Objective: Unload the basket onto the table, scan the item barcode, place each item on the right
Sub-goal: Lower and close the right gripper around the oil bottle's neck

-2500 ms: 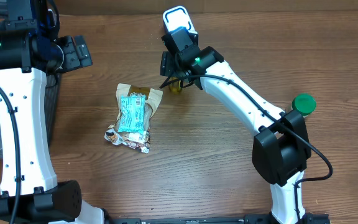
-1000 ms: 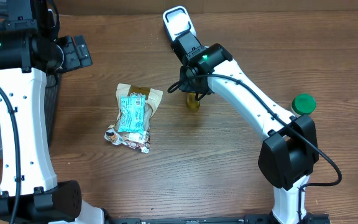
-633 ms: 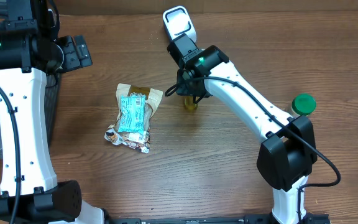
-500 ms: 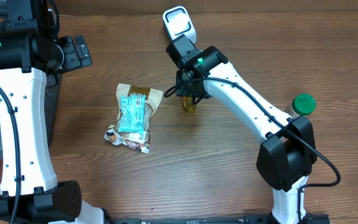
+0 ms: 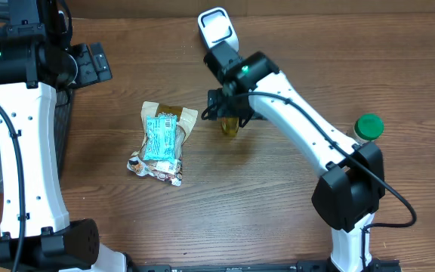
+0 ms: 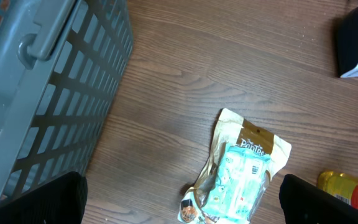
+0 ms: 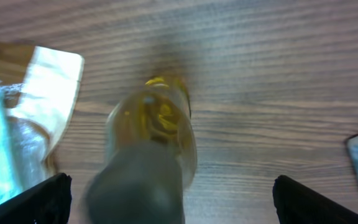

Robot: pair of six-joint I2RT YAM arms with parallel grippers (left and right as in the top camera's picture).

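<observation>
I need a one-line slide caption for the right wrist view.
Open right gripper over a blurred yellow bottle on the wooden table, snack pouch at the left edge.

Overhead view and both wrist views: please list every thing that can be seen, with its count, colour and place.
table: one, brown wood, under everything
basket: one, grey, far left edge
snack packets: one small pile, exact count unclear, teal and tan, left of centre
yellow bottle: one, yellow, right of the packets
scanner: one, white and black, top centre
green-lidded container: one, right side
left gripper: one, black, open, beside the basket
right gripper: one, black, open, above the yellow bottle
</observation>
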